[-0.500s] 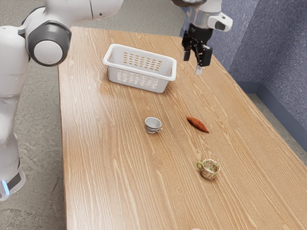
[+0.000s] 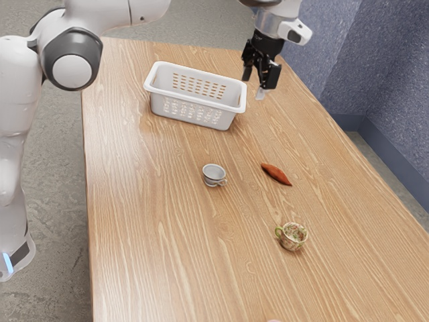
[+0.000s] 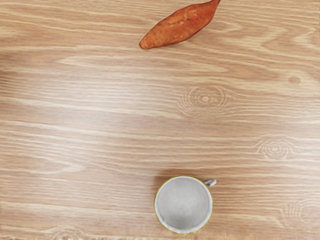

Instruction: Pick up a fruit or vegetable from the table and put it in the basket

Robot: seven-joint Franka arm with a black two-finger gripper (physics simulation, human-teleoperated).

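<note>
High over the far part of the table, my gripper [image 2: 255, 82] hangs beside the basket's right end in the exterior view, its two black fingers apart with nothing seen between them. The white, perforated basket [image 2: 198, 115] stands upright, and no contents show inside. A reddish-orange sweet potato [image 2: 276, 174] lies on the bare wood, well away from the gripper and nearer the exterior camera. From the hand, the sweet potato [image 3: 179, 25] appears whole, with pointed ends and nothing touching it.
A small white cup [image 2: 214, 175] sits between the basket and a patterned green-handled cup [image 2: 293, 236]. The wrist view has a pale cup [image 3: 183, 204] too. A blue-grey wall [image 2: 375, 74] rises beyond the table [image 2: 147, 235]. Something pinkish [image 2: 273, 320] touches the exterior view's lower edge.
My gripper has shifted a little toward the exterior view's left, closer to the basket. The sweet potato, cups and basket have stayed where they were.
</note>
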